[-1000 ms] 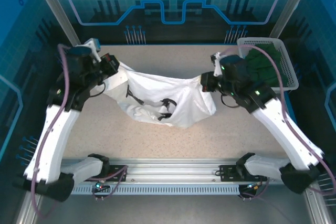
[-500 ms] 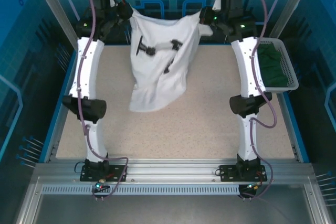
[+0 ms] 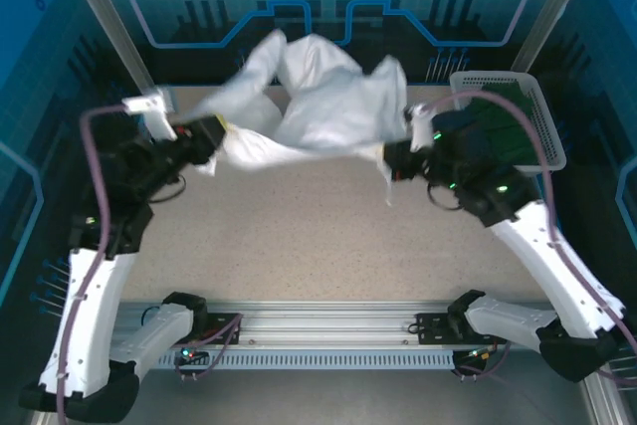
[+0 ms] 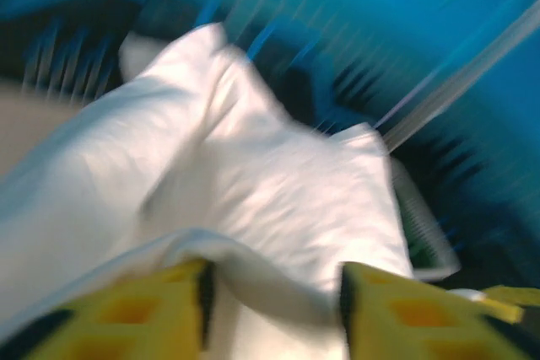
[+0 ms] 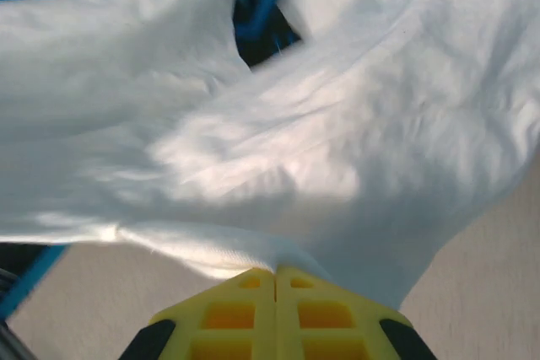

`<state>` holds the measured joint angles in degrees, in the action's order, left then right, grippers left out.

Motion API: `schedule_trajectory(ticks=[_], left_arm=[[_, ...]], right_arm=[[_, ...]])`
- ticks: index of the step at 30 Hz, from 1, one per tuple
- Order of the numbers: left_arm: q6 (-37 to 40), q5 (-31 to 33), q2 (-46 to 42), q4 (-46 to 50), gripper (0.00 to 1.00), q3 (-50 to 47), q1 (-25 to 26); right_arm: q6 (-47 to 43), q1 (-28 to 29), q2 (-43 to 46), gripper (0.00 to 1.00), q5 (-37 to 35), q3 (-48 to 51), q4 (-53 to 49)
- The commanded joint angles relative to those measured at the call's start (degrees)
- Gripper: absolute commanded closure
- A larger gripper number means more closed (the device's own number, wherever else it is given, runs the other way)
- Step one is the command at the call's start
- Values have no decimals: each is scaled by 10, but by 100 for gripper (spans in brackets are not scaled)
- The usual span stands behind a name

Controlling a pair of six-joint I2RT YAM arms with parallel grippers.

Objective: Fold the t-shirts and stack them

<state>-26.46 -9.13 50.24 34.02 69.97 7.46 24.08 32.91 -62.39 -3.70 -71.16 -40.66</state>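
Left gripper [image 3: 212,133] and right gripper [image 3: 392,158] pinch the white t-shirt [image 3: 318,106], which billows beside the basket [image 3: 553,151] at the table's [image 3: 299,246] far-right corner; arms now slightly higher than before.

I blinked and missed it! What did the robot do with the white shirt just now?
The left arm and the right arm pulled back from their far, stretched-out reach toward the front. The white t-shirt, which hung down between them, now billows up behind them. Both sets of jaws kept hold of it. The green t-shirt stayed in the basket.
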Motion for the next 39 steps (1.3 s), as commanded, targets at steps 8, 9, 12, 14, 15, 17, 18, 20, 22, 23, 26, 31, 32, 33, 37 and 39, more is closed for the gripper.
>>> schedule_trajectory(ticks=[8,9,12,14,15,17,18,20,22,23,26,31,32,33,37,39], left_arm=[[-94,260,-24,146,7,-92,-7],[-98,234,8,130,7,-84,-7],[-104,182,119,103,17,-50,-7],[-105,163,200,108,21,-16,-7],[-103,151,239,114,25,5,-6],[-97,122,305,114,27,34,2],[-99,105,334,115,26,45,7],[-95,86,384,108,23,60,22],[-93,91,443,125,21,90,36],[-91,87,464,126,21,99,41],[-90,68,530,141,20,145,53],[-17,119,624,185,13,266,94],[-5,126,646,197,14,291,96],[9,127,670,206,14,315,97],[65,109,739,213,19,382,97],[84,121,761,218,17,405,97]], right_arm=[[79,-20,47,17,-32,96,-43],[77,-35,20,17,-31,73,-37],[59,-57,-113,19,-24,-21,-51],[43,-53,-219,25,-47,-97,-77],[29,-50,-276,28,-54,-134,-80],[18,-49,-377,34,-70,-201,-91],[10,-50,-427,37,-68,-235,-89],[4,-53,-509,39,-54,-299,-86],[4,-61,-585,43,-20,-362,-74],[5,-65,-620,45,-2,-393,-73],[1,-66,-728,49,38,-503,-95],[8,-70,-824,50,23,-601,-132],[15,-74,-829,51,25,-601,-133],[25,-82,-830,51,25,-591,-129],[65,-119,-814,55,33,-520,-98],[84,-138,-796,56,35,-471,-76]])
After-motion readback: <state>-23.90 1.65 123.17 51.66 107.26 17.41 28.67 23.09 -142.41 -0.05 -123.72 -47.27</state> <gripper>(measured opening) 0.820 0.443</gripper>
